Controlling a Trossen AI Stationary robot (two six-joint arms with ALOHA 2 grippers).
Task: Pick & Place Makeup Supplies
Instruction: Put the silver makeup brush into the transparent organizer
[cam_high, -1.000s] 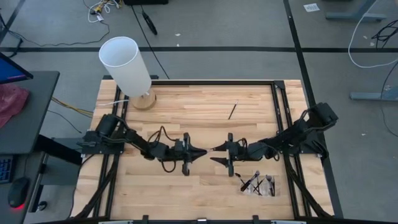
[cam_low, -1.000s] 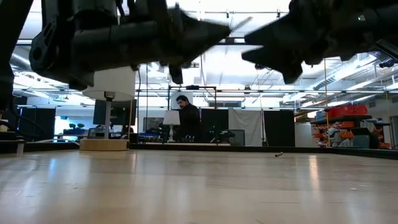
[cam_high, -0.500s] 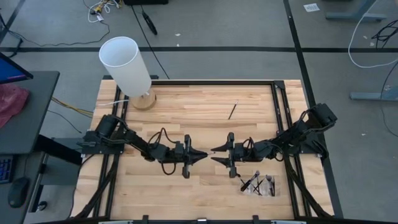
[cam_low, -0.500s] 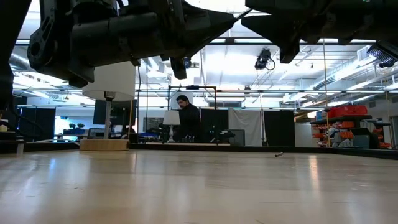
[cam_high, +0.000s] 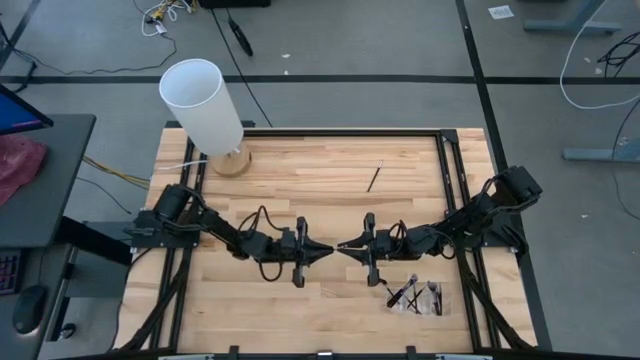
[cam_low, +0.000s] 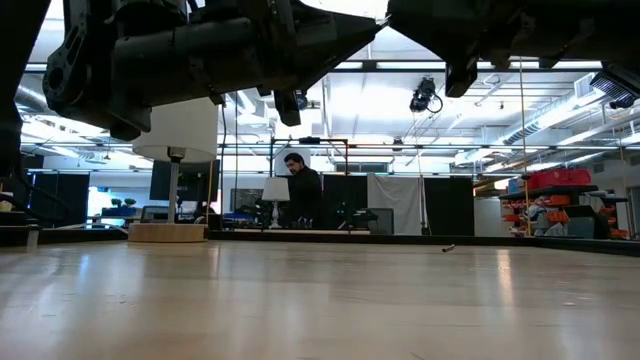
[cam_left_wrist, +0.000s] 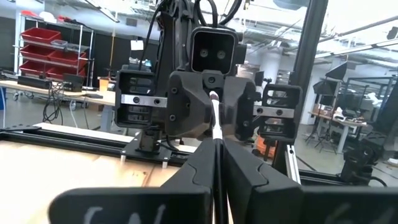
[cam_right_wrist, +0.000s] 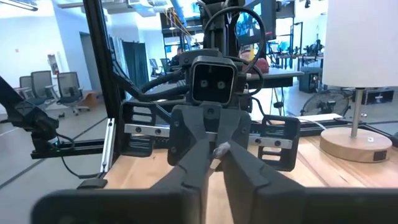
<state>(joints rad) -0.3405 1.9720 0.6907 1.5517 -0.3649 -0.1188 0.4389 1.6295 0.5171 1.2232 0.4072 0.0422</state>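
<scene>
Left gripper closed on a makeup brush, mid-table, raised; right gripper tip to tip with it, fingers still closing around the same brush. Risk: brush drops if left releases before right's hold is firm. White cylinder at far-left corner; stray brush toward far edge; remaining brushes by near-right edge. Nothing obstructs.

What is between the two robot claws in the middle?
A thin brush: the left gripper pinches it and the right gripper is closing on it, tip to tip. The left wrist view shows it best.
</scene>
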